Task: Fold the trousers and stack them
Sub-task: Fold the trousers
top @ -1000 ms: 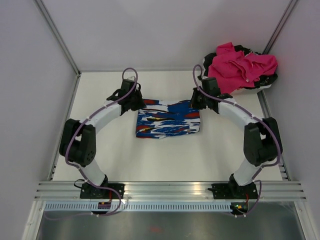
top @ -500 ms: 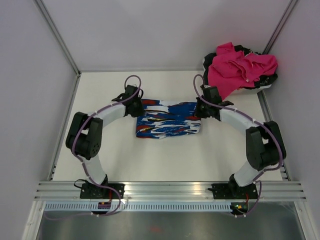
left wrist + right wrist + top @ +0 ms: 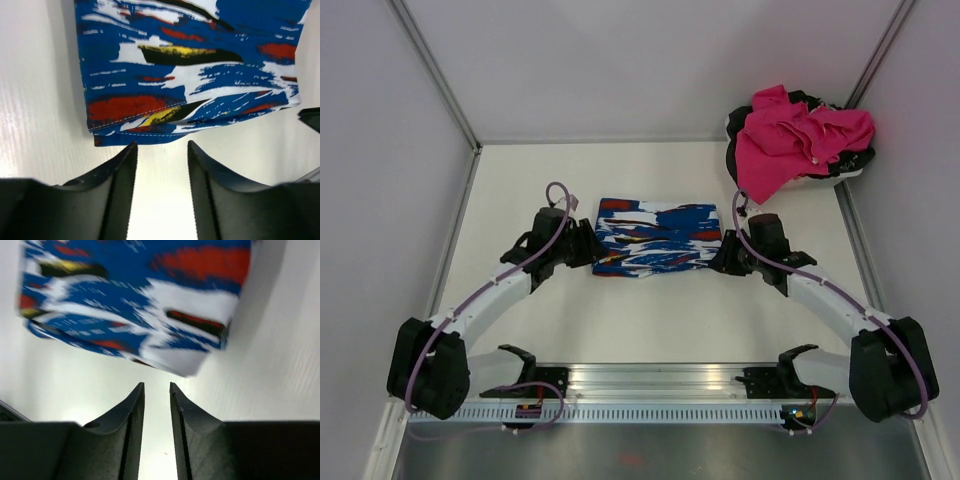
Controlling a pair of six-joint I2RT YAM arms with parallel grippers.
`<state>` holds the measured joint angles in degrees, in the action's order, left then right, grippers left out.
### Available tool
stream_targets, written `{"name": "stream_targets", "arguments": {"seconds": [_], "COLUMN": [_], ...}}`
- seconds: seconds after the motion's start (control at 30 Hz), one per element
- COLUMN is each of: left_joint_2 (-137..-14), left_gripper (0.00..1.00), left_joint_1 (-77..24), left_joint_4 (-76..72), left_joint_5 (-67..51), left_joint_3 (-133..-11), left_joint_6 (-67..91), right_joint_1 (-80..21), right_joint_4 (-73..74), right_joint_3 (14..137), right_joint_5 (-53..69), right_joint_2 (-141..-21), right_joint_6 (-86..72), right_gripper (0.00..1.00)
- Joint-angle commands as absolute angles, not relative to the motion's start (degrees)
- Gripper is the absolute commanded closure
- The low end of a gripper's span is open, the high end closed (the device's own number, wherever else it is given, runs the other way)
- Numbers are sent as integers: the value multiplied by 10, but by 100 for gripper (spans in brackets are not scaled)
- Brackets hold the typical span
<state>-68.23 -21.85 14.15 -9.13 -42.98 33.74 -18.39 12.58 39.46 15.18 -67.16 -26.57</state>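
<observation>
Currently: item one, the trousers (image 3: 658, 236), lying flat as a compact folded rectangle around the middle of the table (image 3: 650, 310), between the two arms. Left gripper (image 3: 585, 246) just off the bundle's near left corner, fingers (image 3: 122, 165) apart, nothing between them. Right gripper (image 3: 722, 258) just off the near right corner, fingers (image 3: 135, 400) parted by a narrow gap, likewise empty. Pink garment (image 3: 800, 135), heaped unfolded over something dark in the far right corner, well apart from the trousers. Status, as judged: folding looks finished or nearly so, edges fairly square; stacking appears outstanding, since the bundle rests alone, on no other folded piece. Where a stack should go cannot be told.
</observation>
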Motion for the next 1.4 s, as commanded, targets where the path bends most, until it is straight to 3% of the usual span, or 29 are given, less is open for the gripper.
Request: {"name": "stream_targets", "arguments": {"seconds": [0.0, 0.17, 0.3, 0.37, 0.4, 0.47, 0.5, 0.53, 0.57, 0.6, 0.63, 0.7, 0.9, 1.0, 1.37], "left_joint_2": [-699, -784, -836, -835, -819, -795, -767, -753, -741, -722, -715, -712, -805, -874, -990], "left_gripper": [52, 62, 73, 73, 72, 64, 48, 37, 30, 15, 8, 0, 0, 0, 11], "left_joint_1": [-225, -227, -228, -227, -227, -227, -227, -227, -227, -227, -226, -225, -205, -176, -145], "left_joint_4": [49, -8, 41, 62, 69, 86, 108, 120, 131, 147, 156, 171, 164, 145, 43], "left_joint_5": [-141, -117, -112, -113, -115, -120, -119, -117, -107, -102, -94, -64, -28, -40, -138], "left_joint_3": [-384, -390, -429, -429, -425, -423, -426, -431, -444, -452, -462, -496, -585, -606, -582], "left_joint_6": [359, 356, 342, 340, 340, 336, 333, 330, 324, 320, 307, 290, 234, 233, 267], "right_joint_1": [-186, -186, -185, -186, -186, -185, -186, -185, -185, -186, -185, -185, -185, -185, -185], "right_joint_4": [78, 75, 132, 185, 201, 244, 256, 265, 279, 284, 289, 293, 243, 135, 26], "right_joint_3": [352, 375, 434, 454, 471, 490, 515, 530, 543, 568, 583, 611, 602, 558, 535], "right_joint_5": [151, 146, 150, 154, 154, 154, 155, 156, 156, 149, 149, 133, 22, -21, -3], "right_joint_2": [-700, -772, -787, -769, -743, -713, -689, -679, -673, -668, -669, -684, -770, -794, -926], "right_joint_6": [-292, -285, -266, -253, -248, -234, -230, -224, -223, -222, -222, -224, -242, -259, -294], "right_gripper": [69, 73, 76, 76, 75, 65, 57, 37, 28, 23, 17, 15, 12, 12, 17]}}
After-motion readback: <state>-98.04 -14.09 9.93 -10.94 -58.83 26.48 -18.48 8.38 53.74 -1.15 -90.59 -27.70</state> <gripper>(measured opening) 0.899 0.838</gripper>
